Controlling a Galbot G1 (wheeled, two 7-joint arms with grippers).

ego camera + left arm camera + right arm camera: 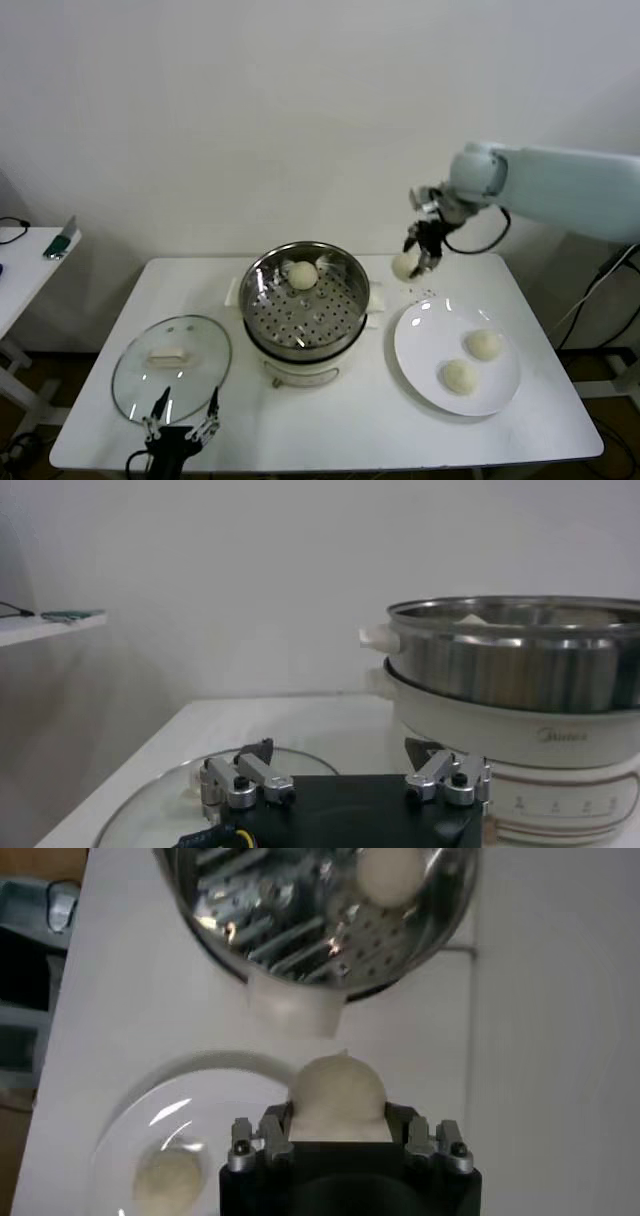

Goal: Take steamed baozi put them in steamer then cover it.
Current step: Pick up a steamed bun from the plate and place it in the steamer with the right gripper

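Observation:
The steel steamer (305, 305) stands mid-table on its white base, with one baozi (302, 275) on its perforated floor. My right gripper (412, 262) hangs above the table between steamer and plate, shut on a second baozi (337, 1095). Two more baozi (484, 345) (459, 377) lie on the white plate (425, 345) at the right. The glass cover (170, 368) with its cream handle lies flat at the front left. My left gripper (183, 415) waits open just in front of the cover, holding nothing. In the left wrist view the steamer (520, 670) rises beside the left gripper (345, 770).
A side table (25, 255) with a small object stands at the far left. The wall runs close behind the table. Bare tabletop (330, 425) lies in front of the steamer.

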